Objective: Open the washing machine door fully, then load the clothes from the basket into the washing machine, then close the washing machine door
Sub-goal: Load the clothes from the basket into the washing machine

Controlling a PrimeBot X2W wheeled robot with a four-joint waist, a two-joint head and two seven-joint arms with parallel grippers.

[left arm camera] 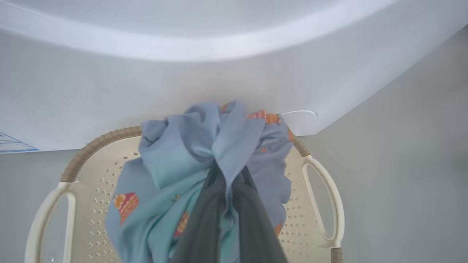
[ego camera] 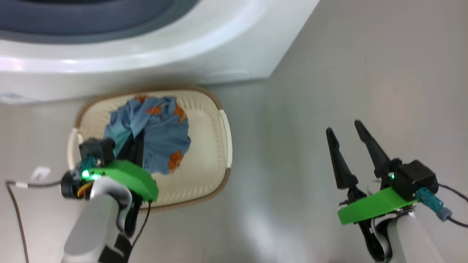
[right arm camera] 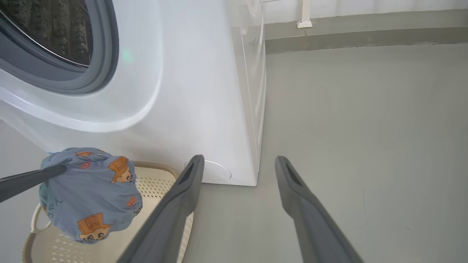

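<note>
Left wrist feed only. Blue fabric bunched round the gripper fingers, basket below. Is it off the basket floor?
Observer: Right wrist view: the clothes hang as a bundle from the left gripper, seemingly above the floor of the basket.
Operator: Can I load?
Observer: The washing machine opening is uncovered: the steel drum shows inside the grey ring, nothing across it.
Operator: Other arm?
Observer: The right gripper is open and empty, over the floor to the basket's right.
</note>
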